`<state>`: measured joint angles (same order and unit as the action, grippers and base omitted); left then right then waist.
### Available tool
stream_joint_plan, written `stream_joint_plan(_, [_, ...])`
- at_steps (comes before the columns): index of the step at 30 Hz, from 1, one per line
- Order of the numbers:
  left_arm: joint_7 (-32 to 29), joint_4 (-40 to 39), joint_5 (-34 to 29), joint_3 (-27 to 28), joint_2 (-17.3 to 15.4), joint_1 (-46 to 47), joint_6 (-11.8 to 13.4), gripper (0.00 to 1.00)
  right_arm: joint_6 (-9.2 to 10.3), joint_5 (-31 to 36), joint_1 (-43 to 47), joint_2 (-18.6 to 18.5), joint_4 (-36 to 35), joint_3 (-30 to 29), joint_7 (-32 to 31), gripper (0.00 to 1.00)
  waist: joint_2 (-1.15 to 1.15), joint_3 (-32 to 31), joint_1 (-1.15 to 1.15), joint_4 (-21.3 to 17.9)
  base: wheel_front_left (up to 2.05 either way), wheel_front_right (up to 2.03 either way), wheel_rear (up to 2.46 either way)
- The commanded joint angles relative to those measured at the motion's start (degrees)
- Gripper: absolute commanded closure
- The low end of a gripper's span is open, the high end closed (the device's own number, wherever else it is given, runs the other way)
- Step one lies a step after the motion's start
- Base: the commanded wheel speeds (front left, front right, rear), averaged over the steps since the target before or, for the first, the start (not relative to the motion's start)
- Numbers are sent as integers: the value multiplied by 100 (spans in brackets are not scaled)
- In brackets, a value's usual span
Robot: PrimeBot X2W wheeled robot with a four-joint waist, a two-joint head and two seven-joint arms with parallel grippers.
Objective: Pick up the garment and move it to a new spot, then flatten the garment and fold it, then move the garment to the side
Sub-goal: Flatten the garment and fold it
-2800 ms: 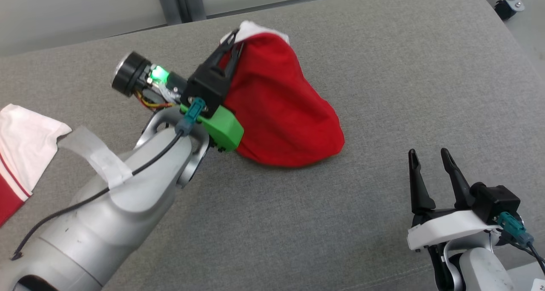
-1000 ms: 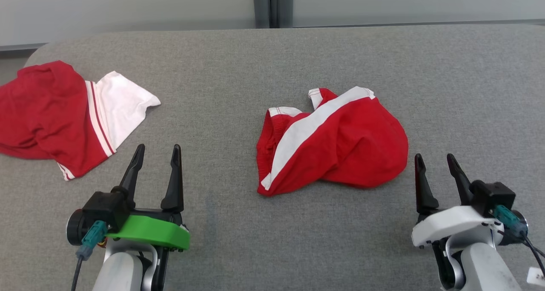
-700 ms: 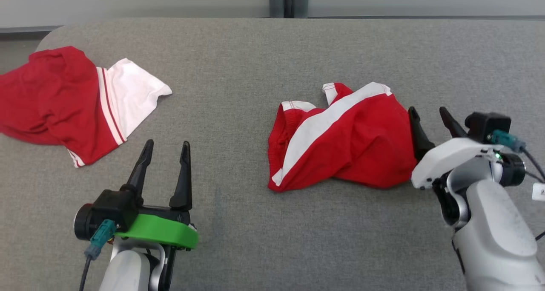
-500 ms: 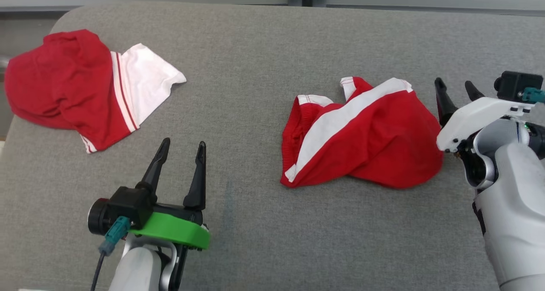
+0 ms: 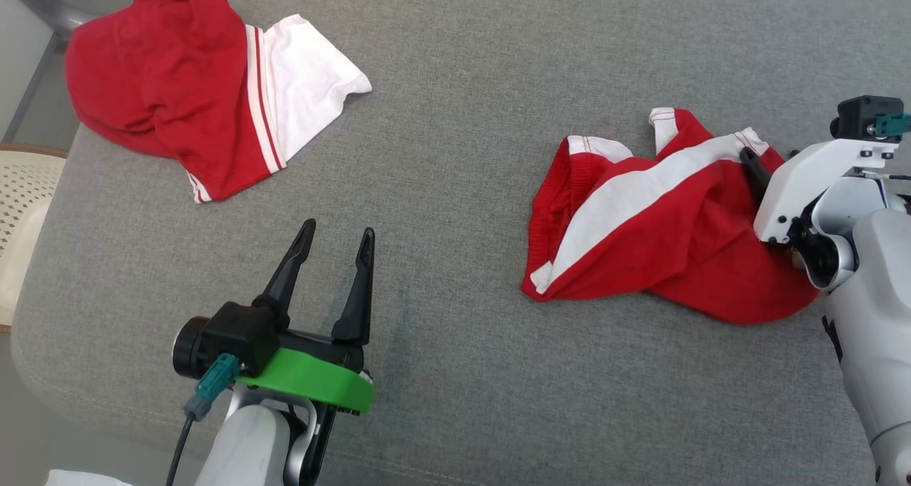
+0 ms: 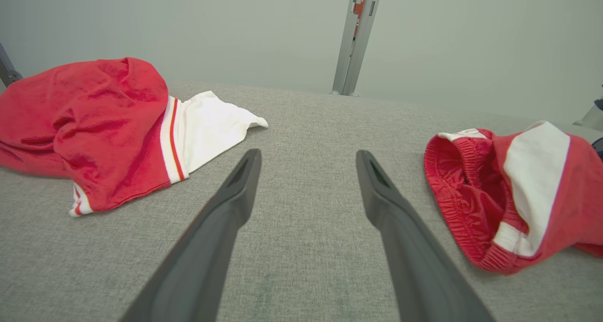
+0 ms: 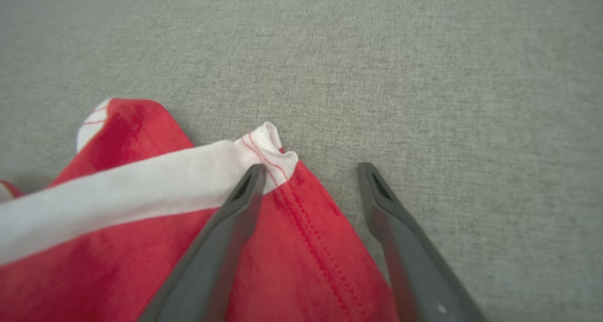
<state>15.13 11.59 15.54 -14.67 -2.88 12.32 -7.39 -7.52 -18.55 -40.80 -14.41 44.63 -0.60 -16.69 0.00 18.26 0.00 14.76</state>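
Right pincer (image 7: 311, 169) gapes wide and holds nothing, at the right of the grey fabric-covered desk (image 5: 455, 151), where the crumpled red shorts with a white side stripe (image 5: 669, 251) lie. Its wrist view shows one finger over their stitched hem corner (image 7: 271, 147), which the head view shows beyond the white wrist housing (image 5: 804, 180). Left pincer (image 5: 338, 228) hovers spread and empty, between the shorts and a second red-and-white garment (image 5: 178, 80).

Likely a robotics lab or test rm: a wide flat bench covered in plain grey fabric (image 5: 455, 80), w/ a plain pale wall (image 6: 141, 25) & a metal upright (image 6: 355, 39) behind it. Robot hardware up front has a green plastic mount (image 5: 313, 386) & a loose cable (image 5: 179, 447). A red & white garment (image 5: 662, 237) & a similar 2nd garment (image 5: 164, 87) lie well apart on the bench; a cream perforated item (image 5: 21, 201), maybe a chair, sits beside its left end
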Motion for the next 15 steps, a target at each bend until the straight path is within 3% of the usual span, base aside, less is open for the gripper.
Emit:
stream_joint_plan(1, [2, -13, 65, 6, -3, 72, -11, 0, 7, -51, 18, -34, 122, 89, -110, 0, 0, 42, 0, 43, 0, 0, 0])
stream_joint_plan(3, [2, -4, 58, 2, -3, 67, -11, 0, 7, -32, 55, -88, 159, 252, -201, 0, 0, 36, 0, 28, 0, 0, 0])
stream_joint_plan(4, [2, 5, 54, 0, -3, 62, -11, 0, 6, -33, 62, -122, 154, 322, -227, 46, 0, 31, 0, 15, 0, 0, 0])
stream_joint_plan(5, [2, 13, 48, -5, -3, 59, -11, 0, 6, -31, 67, -157, 145, 369, -221, 65, 0, 26, 0, 4, 0, 0, 0])
stream_joint_plan(6, [2, 21, 41, -4, -3, 54, -11, 0, 7, 13, 78, -218, 127, 432, -189, 100, 0, 16, 0, -9, 0, 0, 0])
stream_joint_plan(15, [2, 84, -44, 47, -4, -1, -12, 0, 8, 176, 132, -363, -483, 603, 871, 100, 0, -108, 0, -215, 0, 0, 0])
